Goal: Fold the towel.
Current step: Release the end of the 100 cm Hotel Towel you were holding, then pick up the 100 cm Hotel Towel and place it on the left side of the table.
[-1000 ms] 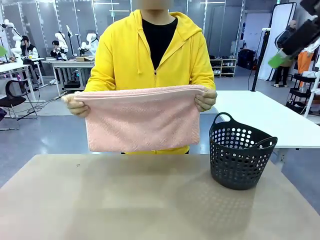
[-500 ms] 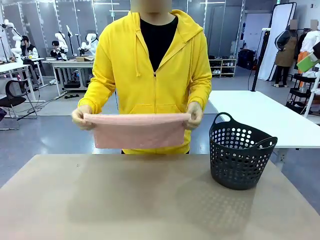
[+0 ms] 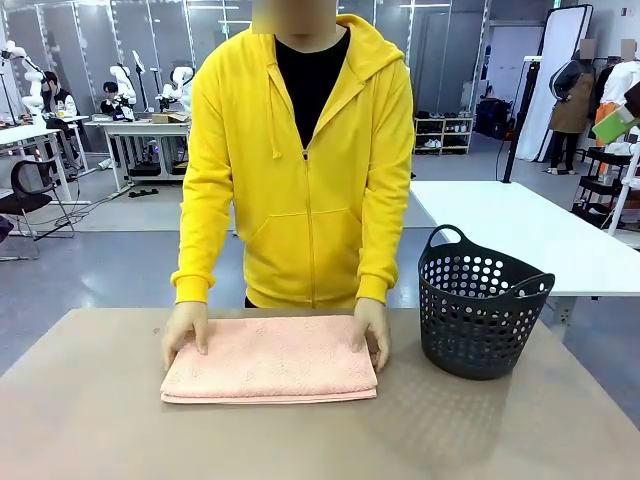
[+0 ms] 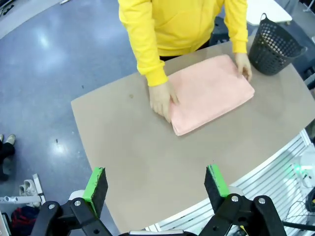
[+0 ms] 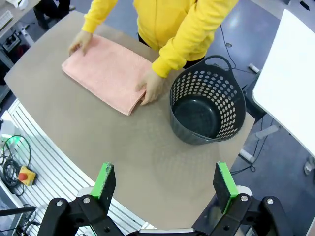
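While the person's hands (image 3: 186, 328) press the folded towel (image 3: 268, 372) flat on the table (image 3: 90, 420), with the basket (image 3: 478, 310) at its three o'clock, the left gripper (image 4: 156, 183) and the right gripper (image 5: 164, 181) hang above, fingers spread, empty. A descent now may hit a hand or undo the fold.

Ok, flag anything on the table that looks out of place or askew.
Nothing stands out. The towel lies folded flat on the table, the person's hands on its ends; the basket stands upright and empty beside it, not touching.
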Tool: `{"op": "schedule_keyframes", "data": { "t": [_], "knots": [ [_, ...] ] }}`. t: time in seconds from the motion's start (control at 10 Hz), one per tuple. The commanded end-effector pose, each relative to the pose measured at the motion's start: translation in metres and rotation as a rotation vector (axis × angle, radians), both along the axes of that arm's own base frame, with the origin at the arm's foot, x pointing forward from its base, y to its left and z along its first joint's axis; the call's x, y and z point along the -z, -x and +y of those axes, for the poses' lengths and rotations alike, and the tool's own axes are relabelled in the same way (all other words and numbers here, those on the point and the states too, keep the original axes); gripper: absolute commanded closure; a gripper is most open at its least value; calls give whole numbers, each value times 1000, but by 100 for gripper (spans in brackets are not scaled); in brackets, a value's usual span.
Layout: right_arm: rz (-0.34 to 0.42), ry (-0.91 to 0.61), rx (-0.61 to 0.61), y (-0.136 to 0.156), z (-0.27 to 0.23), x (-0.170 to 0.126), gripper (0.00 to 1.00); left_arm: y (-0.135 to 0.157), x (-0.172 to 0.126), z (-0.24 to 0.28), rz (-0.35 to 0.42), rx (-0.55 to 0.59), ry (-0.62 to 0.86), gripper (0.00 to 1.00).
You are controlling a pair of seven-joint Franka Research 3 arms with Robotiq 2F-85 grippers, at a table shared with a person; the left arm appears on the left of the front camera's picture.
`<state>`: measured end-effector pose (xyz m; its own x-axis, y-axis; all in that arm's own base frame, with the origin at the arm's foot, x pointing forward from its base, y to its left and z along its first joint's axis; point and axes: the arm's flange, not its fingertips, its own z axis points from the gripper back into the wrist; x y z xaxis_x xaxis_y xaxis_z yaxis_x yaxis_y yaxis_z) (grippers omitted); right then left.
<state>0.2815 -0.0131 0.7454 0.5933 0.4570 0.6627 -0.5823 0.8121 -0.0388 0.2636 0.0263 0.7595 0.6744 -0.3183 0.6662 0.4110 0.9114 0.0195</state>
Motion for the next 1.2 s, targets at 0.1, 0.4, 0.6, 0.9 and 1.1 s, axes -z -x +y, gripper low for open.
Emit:
{"op": "schedule_keyframes", "data": {
  "t": [0.1,0.4,0.6,0.9,1.1],
  "knots": [
    [-3,-8,2,1,-1,0,0,-2,-3,-1,1,-15,1,0],
    [-3,-8,2,1,-1,0,0,-2,-3,-1,1,-15,1,0],
    [-3,-8,2,1,-1,0,0,-2,-3,-1,1,-15,1,0],
    [-3,-8,2,1,-1,0,0,-2,-3,-1,1,-15,1,0],
    [-3,-8,2,1,-1,0,0,-2,-3,-1,1,-15,1,0]
  ]
}}
